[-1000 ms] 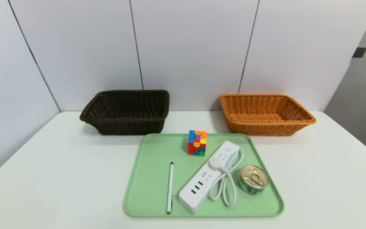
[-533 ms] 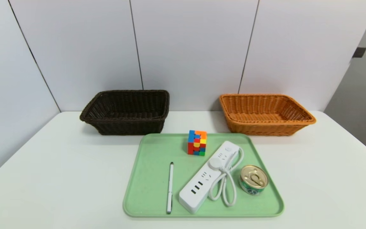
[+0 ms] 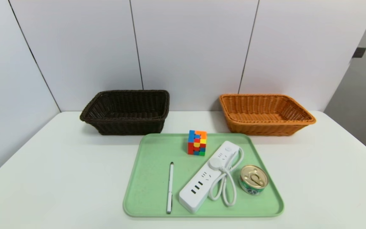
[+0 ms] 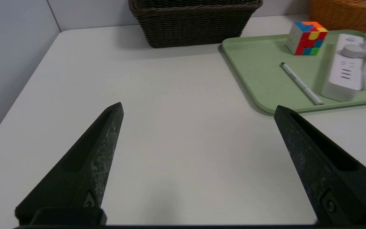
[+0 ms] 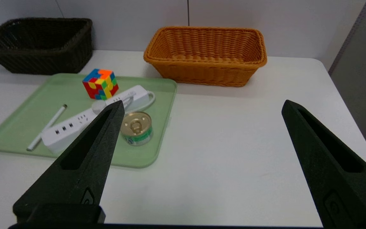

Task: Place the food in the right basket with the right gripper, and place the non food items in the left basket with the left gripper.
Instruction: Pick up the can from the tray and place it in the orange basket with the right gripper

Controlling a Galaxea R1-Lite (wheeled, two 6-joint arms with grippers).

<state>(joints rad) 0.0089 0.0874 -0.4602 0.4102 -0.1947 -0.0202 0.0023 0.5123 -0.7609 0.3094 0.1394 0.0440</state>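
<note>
Lab setup, white table (image 3: 59, 165), panelled wall (image 3: 189, 47)

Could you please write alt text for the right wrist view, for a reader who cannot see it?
The open right gripper hovers above a white table. Beyond it, a green tray holds a tin can, power strip, pen and puzzle cube, before an orange basket.

left gripper (image 4: 198, 108): fingers spread wide, nothing between them, pointing roughly level toward 12 o'clock, above the table (image 4: 170, 127), no contact | right gripper (image 5: 202, 106): fingers spread wide, nothing held, pointing roughly level toward 12 o'clock, above the table, no contact | neither arm shows in head view
</note>
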